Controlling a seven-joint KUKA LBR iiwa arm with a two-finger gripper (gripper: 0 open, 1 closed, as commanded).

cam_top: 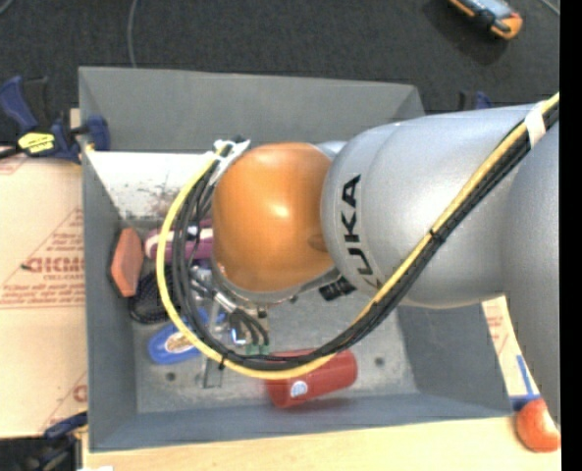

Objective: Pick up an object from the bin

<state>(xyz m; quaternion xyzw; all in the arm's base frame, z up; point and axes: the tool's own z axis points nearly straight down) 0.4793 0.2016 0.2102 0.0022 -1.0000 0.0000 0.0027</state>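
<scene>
one arm (438, 214) low over a blue oval piece (168, 344), beside a red cylinder (310, 381); grip untellable

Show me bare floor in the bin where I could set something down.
Bare floor: the grey metal bin's lower-right corner, between the red cylindrical tube and the right wall; a smaller patch lower left, below the blue oval piece. Crowded on the left, where the flat orange oblong, blue piece and pincer bunch together.

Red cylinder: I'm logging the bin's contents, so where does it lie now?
In the camera view the red cylinder lies along the lower wall of the bin, right of the blue oval item.
</scene>
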